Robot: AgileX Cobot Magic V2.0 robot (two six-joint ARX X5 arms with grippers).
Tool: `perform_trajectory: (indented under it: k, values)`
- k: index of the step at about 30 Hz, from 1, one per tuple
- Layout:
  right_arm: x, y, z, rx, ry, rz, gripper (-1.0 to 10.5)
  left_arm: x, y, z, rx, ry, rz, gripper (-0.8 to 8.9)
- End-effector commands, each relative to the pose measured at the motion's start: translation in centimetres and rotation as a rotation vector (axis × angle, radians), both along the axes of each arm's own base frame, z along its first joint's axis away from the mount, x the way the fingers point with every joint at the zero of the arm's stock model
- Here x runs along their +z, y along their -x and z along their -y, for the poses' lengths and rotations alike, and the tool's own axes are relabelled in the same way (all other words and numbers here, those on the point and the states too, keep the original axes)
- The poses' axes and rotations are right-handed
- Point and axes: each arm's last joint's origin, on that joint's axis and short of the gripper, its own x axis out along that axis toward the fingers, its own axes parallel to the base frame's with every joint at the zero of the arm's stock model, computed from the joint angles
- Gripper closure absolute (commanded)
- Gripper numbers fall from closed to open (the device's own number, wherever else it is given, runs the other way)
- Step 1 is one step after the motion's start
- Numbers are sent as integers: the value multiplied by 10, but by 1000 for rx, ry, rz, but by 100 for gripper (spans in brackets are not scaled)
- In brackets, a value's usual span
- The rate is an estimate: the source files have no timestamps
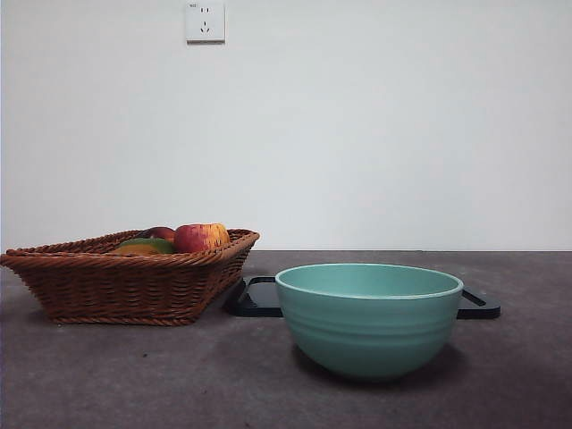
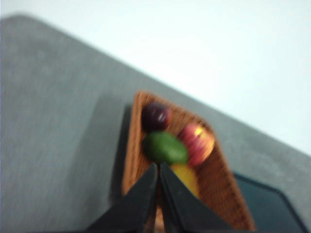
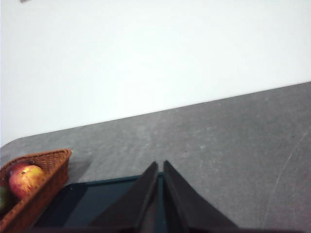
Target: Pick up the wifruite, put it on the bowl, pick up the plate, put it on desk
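Note:
The wifruite (image 1: 134, 251) is a dull brownish-orange oval lying in a brown wicker basket (image 1: 125, 286) at the left. The left wrist view shows it as a yellow-orange fruit (image 2: 187, 177), half hidden behind my jaws. My left gripper (image 2: 158, 166) is shut short of the basket (image 2: 221, 184) with nothing in it. The teal bowl (image 1: 368, 317) stands empty on the grey desk (image 1: 134, 375), right of centre. The only plate-like thing is a black rectangular tray (image 1: 259, 297) behind the bowl. My right gripper (image 3: 159, 163) is shut and empty short of the tray (image 3: 97, 201). Neither arm shows in the front view.
The basket also holds a red-yellow apple (image 1: 201, 237), a green fruit (image 2: 164, 147) and a dark red fruit (image 2: 155, 116). A white wall with a socket (image 1: 205, 21) closes the back of the desk.

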Motion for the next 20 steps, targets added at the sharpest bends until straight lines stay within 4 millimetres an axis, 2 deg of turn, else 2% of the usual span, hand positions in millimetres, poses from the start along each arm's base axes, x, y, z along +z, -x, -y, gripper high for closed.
perform_trajectory:
  k: [1,10,15,20]
  values:
    - [18,7,0,-3,21,24,940,22,8,0,-3,-42,35,803]
    - [66,21,0,6,161,-92,940,76,18,2,-71,-167,-52,803]
    - [91,17,-2,93,244,-212,940,98,8,5,-214,-218,-134,803]
    - [112,6,-6,265,279,-345,940,112,-7,8,-369,-249,-220,803]
